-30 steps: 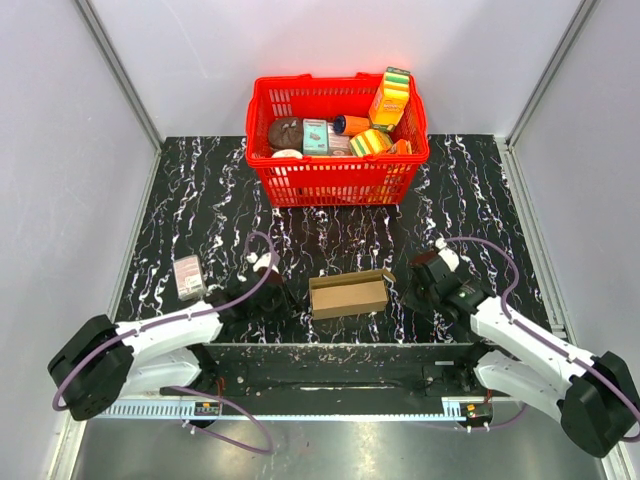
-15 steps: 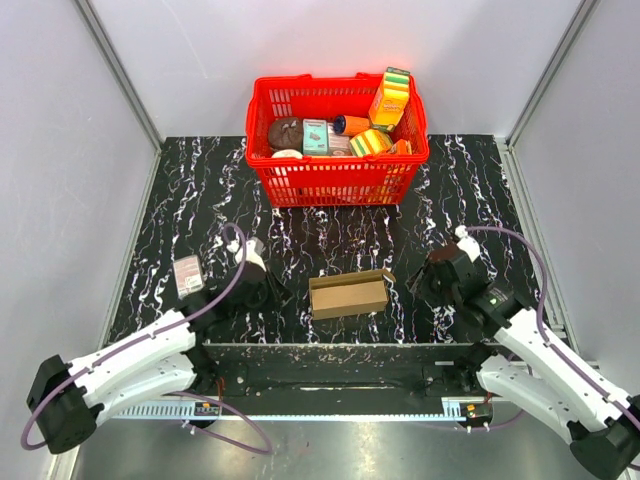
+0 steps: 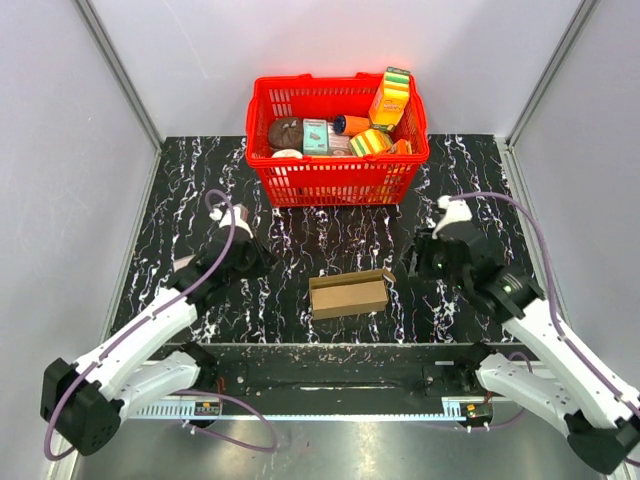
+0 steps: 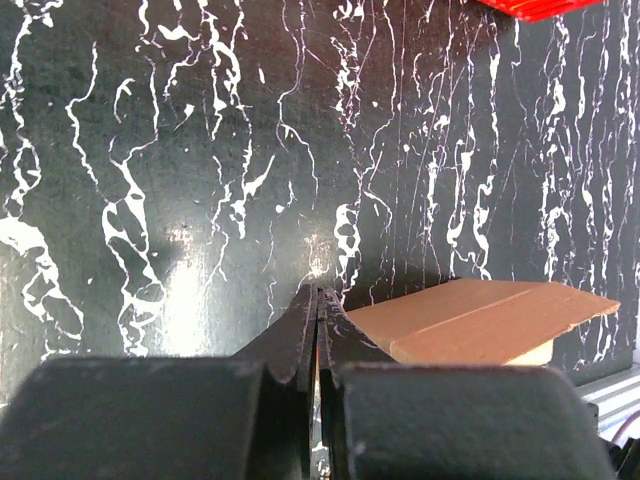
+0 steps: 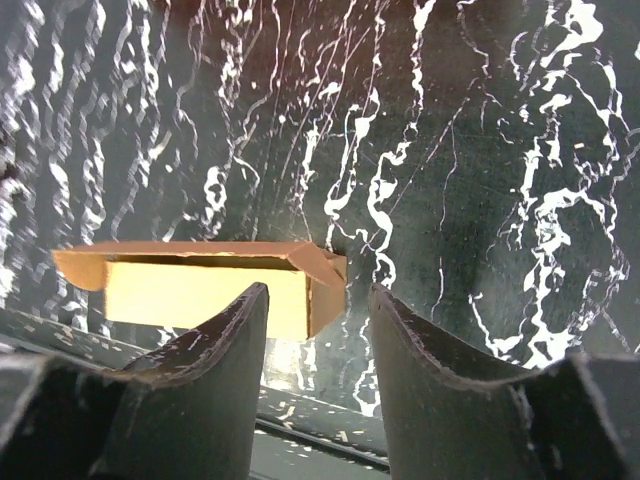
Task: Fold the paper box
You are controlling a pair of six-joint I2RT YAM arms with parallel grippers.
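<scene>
The paper box [image 3: 349, 294] is a small brown cardboard carton lying on the black marbled table near its front edge, its top flap slightly raised. It also shows in the left wrist view [image 4: 480, 325] and in the right wrist view [image 5: 205, 285]. My left gripper [image 3: 240, 255] hovers left of the box, apart from it; in its wrist view the gripper [image 4: 318, 300] is shut and empty. My right gripper [image 3: 430, 262] hovers right of the box; in its wrist view the gripper [image 5: 318, 300] is open and empty, with the box's right end beyond the fingers.
A red plastic basket [image 3: 338, 175] with several colourful packages stands at the back middle. A small grey packet [image 3: 187, 270] lies at the left under my left arm. Grey walls close in both sides.
Both arms have risen and swung away from the table's front edge, the left gripper going back-left and the right gripper back-right. The box has not moved.
</scene>
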